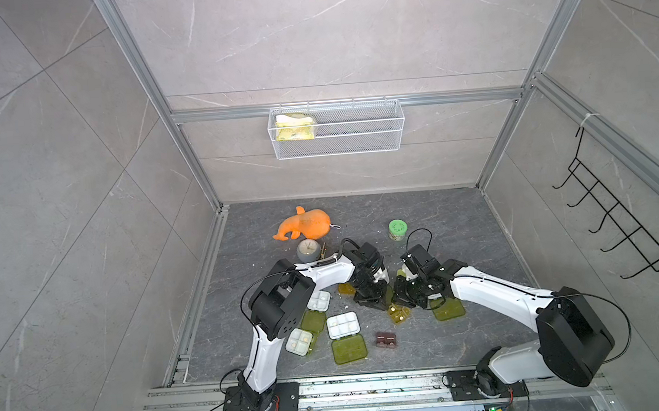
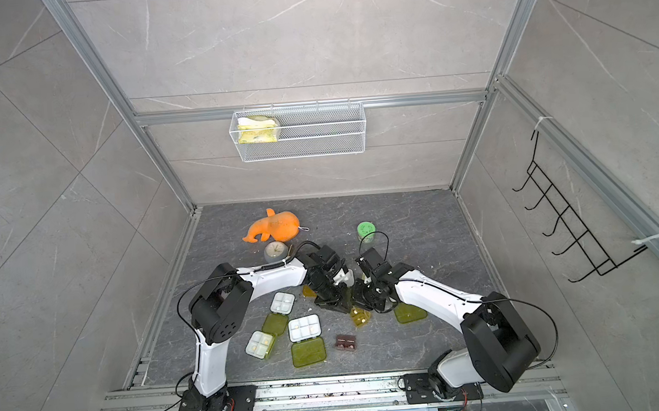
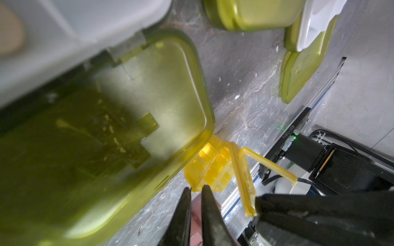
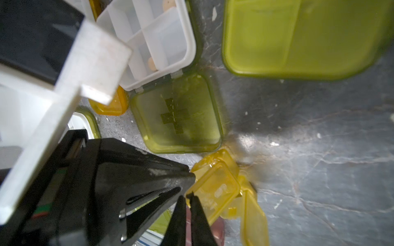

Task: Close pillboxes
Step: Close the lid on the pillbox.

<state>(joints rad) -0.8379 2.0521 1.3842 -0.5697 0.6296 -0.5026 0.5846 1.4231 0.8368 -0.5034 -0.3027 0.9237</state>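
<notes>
A small amber pillbox (image 1: pixel 399 313) lies open on the dark floor between both grippers, its two lid flaps raised (image 3: pixel 243 174). My left gripper (image 3: pixel 196 188) is slightly open at the rim of its base (image 3: pixel 210 168). My right gripper (image 4: pixel 187 197) is closing beside the corner of one amber lid flap (image 4: pixel 215 187). Several other pillboxes lie open nearby: a white four-cell tray (image 1: pixel 318 300) with a green lid (image 1: pixel 313 320), a six-cell tray (image 1: pixel 343 324) with its lid (image 1: pixel 349 350), and another tray (image 1: pixel 298 341). A green lid (image 1: pixel 448 308) shows under the right arm.
A dark brown small box (image 1: pixel 386 339) lies near the front. An orange whale toy (image 1: pixel 303 226), a grey clock (image 1: pixel 308 249) and a green-lidded jar (image 1: pixel 398 229) stand further back. A wire basket (image 1: pixel 336 128) hangs on the back wall, black hooks (image 1: pixel 614 218) on the right wall.
</notes>
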